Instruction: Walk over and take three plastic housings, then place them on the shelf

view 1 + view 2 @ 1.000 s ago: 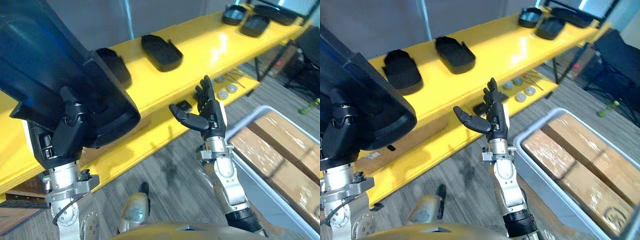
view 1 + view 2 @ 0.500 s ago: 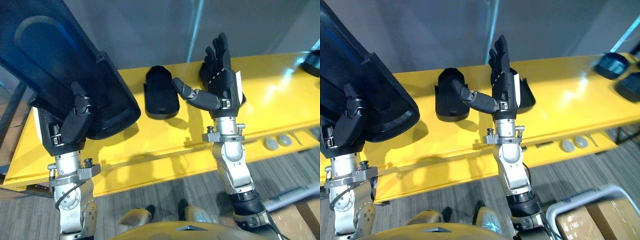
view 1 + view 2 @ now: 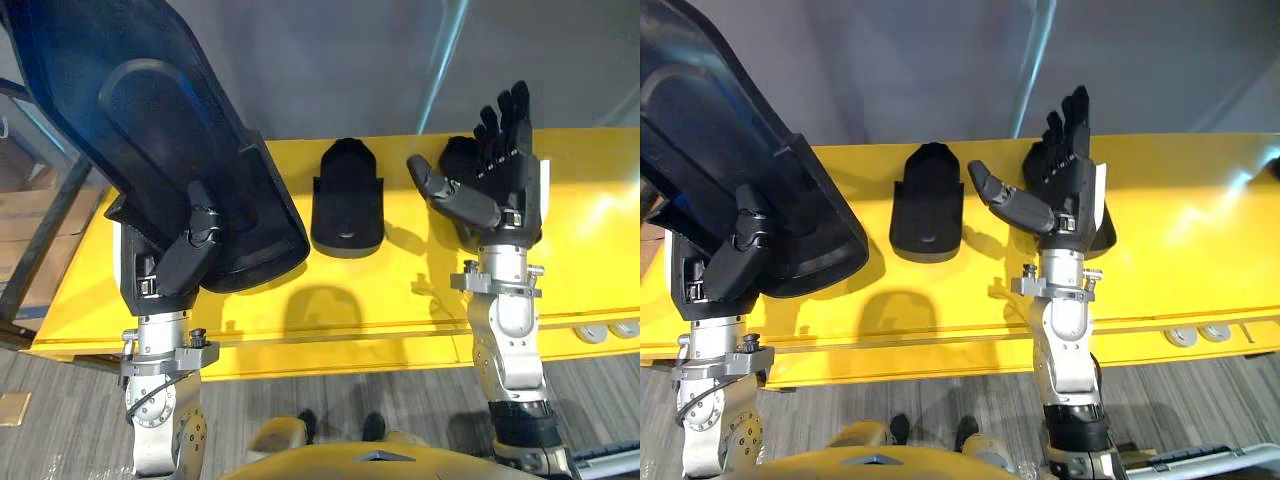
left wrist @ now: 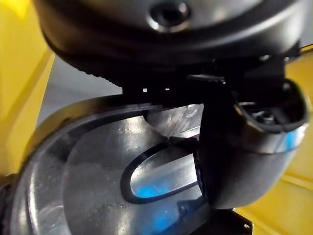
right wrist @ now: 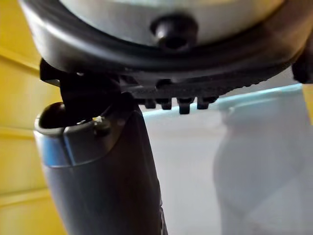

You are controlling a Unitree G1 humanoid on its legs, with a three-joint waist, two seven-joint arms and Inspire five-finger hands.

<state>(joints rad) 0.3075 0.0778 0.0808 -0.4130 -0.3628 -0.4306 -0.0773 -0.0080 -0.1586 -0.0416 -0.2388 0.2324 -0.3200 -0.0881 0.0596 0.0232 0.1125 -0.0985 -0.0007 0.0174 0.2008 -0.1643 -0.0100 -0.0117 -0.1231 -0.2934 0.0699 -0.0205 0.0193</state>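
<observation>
Now turned square-on, the shelf (image 3: 400, 290) is reachable: housing (image 3: 150, 130) is clamped by left hand (image 3: 175, 265), right hand (image 3: 505, 185) splayed empty at 3 o'clock.

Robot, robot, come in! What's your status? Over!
Left hand shut on black plastic housing, held above yellow shelf. Right hand open, empty, fingers up. Second housing lies on shelf, third housing behind right hand. Nothing blocking.
</observation>
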